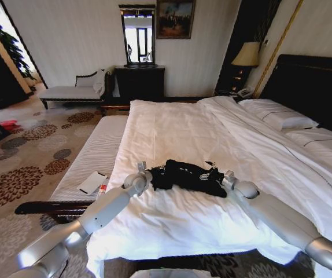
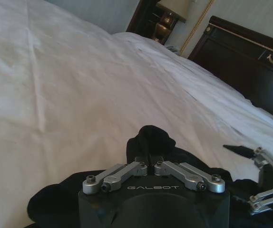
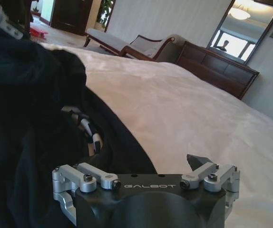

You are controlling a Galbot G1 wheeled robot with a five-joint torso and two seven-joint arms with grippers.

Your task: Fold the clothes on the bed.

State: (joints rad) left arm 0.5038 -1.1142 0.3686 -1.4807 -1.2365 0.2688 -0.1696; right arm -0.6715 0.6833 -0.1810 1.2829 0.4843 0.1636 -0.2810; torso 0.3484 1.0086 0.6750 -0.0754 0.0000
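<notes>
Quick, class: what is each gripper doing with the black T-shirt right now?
Left gripper: shut on the black T-shirt, pinching a fold.
Right gripper: open, beside the T-shirt on the bed.

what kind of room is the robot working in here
Most likely a hotel bedroom: a large bed with white sheets and pillows, a bedside lamp, and a dark dresser under a mirror.
</notes>
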